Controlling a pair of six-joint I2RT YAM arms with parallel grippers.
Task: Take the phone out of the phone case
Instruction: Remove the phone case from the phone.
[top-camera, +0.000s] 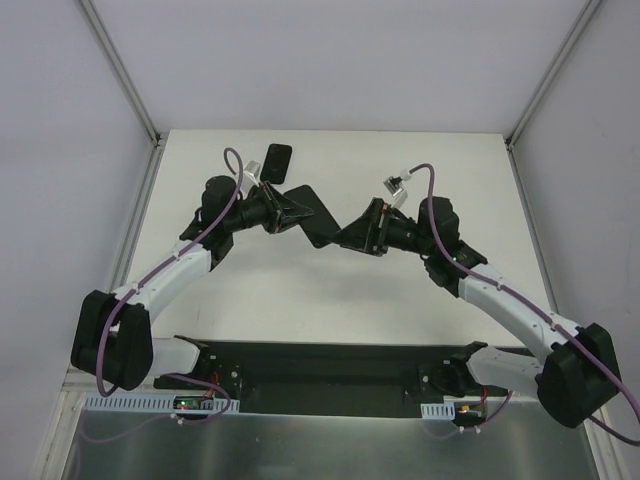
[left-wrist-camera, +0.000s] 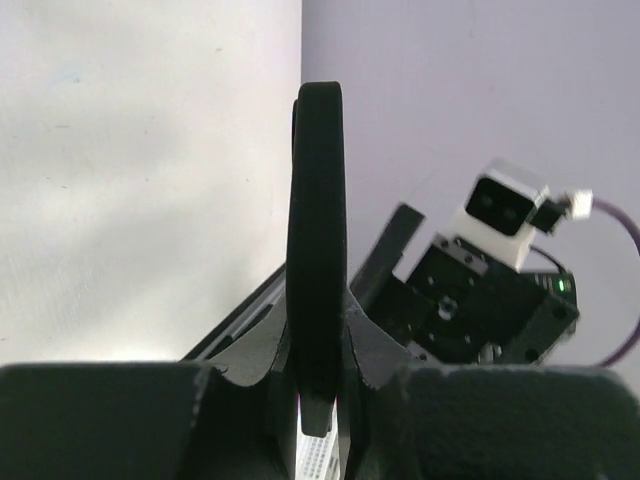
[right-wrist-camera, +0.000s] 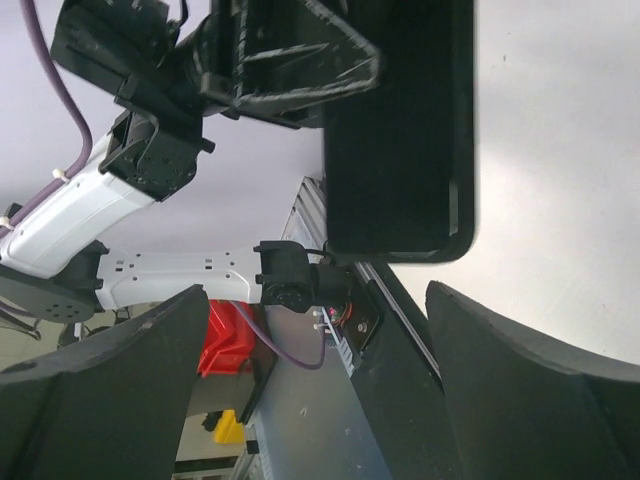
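The left claw (top-camera: 289, 212) is clamped on the phone case (top-camera: 316, 216) and holds it in the air above the middle of the white bench (top-camera: 400, 295), well clear of the surface. In the left wrist view the case (left-wrist-camera: 318, 230) is seen edge-on as a thin black upright strip, and its lower end is pinched between the two dark fingers (left-wrist-camera: 268, 352) of that claw (left-wrist-camera: 318, 345), which are closed tight against its faces. The right claw (top-camera: 352, 235) faces it from the other side and sits close to the case's free end. From the right wrist camera its two fingers (right-wrist-camera: 110, 390) are spread wide and nothing lies between them. The case (right-wrist-camera: 400, 140) hangs just beyond the fingertips and shows a flat dark face with a raised rim and a rounded corner. I cannot tell whether the right claw touches it. A second black slab, which looks to be the phone (top-camera: 277, 160), lies flat on the bench toward the far edge. It is just beyond the left wrist and apart from the case.
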